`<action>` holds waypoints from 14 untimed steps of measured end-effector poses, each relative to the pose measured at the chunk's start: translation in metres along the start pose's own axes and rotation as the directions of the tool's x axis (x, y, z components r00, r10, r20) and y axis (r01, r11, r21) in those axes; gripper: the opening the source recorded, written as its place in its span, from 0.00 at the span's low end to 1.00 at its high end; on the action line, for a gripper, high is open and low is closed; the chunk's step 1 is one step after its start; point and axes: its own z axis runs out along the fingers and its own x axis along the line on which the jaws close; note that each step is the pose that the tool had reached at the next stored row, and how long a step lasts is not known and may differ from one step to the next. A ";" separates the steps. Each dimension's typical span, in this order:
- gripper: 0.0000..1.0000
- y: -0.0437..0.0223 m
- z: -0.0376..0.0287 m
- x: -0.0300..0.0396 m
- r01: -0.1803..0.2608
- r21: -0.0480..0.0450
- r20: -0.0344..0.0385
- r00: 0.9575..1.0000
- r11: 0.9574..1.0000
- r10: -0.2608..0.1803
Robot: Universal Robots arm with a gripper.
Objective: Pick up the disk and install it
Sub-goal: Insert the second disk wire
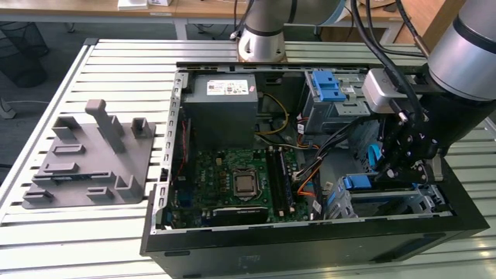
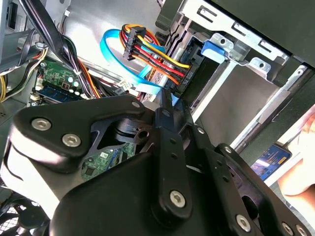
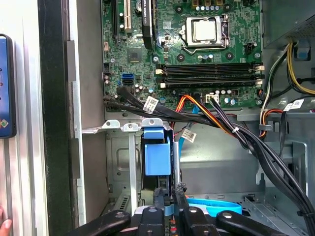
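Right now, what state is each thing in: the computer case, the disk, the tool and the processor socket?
Computer case: lying on its side, open.
Disk: in the drive bay, blue end showing.
Tool: part open, tip at the disk's blue end; whether it grips the disk is unclear.
Processor socket: uncovered, no cooler on it.

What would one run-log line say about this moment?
tool: part open at disk | disk: upright in drive cage | site: computer case

The arm [image 1: 473,52] reaches down into the open case [image 1: 232,244], its gripper [image 3: 170,199] low inside, fingers [image 3: 160,196] drawn close together, nearly touching.
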 end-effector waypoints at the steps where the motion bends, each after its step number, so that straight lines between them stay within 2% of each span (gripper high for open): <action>1: 0.23 0.0000 -0.0001 0.0000 0.000 0.000 0.000 1.000 1.000 0.000; 14: 0.23 0.0000 -0.0064 0.0000 0.000 0.000 0.000 1.000 1.000 0.000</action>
